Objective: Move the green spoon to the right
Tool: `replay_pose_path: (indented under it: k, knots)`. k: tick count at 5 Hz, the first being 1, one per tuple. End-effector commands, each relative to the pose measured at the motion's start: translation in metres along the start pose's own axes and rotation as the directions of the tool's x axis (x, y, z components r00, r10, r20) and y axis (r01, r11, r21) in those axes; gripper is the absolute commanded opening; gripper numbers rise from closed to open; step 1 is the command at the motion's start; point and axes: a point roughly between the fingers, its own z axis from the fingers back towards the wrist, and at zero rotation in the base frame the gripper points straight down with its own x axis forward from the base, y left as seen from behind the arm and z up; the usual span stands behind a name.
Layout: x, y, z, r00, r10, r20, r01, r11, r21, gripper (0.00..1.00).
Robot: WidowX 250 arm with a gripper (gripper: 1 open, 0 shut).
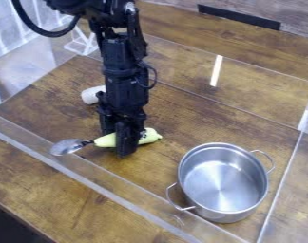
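The green spoon (100, 142) is found lying flat on the wooden counter (245, 85), its handle gripped between the narrowly set fingers of the down-pointing pincer (125, 145) and its silver bowl projecting left. Open counter is noted between the spoon and the steel pot (221, 180) at lower right, with a clear wall (43, 152) close in front.

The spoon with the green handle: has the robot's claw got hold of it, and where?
It seems so: the gripper is closed around the green spoon at its fat yellow-green handle. The silver bowl sticks out free, and the spoon lies on the table.
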Motion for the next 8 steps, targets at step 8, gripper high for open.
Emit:
replay_pose_path:
  k: [8]
  knots:
    - [-0.016,-0.019,0.003,0.967,-0.249,-0.059,0.248,0.968,-0.026,0.00]
